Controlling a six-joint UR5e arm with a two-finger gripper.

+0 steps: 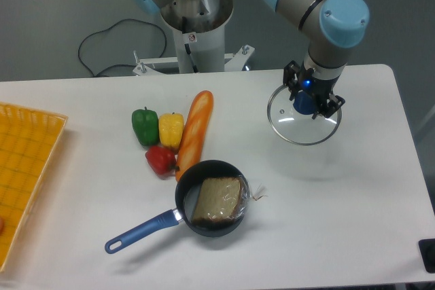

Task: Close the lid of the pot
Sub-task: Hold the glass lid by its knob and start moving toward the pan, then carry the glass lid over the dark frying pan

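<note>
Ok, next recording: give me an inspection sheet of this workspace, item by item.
Surface: white table, no spills seen.
Pot: black pot with blue handle pointing front-left, uncovered, a wrapped slice of bread inside.
Lid: glass lid apart from the pot, toward the back right; lifted above the table.
Clutter: green pepper, yellow pepper, red pepper, baguette, yellow basket at left edge.
Gripper: gripper around the lid's blue knob.
Cables: black cable on the floor behind the table.
Surroundings: grey floor, robot pedestal.
</note>
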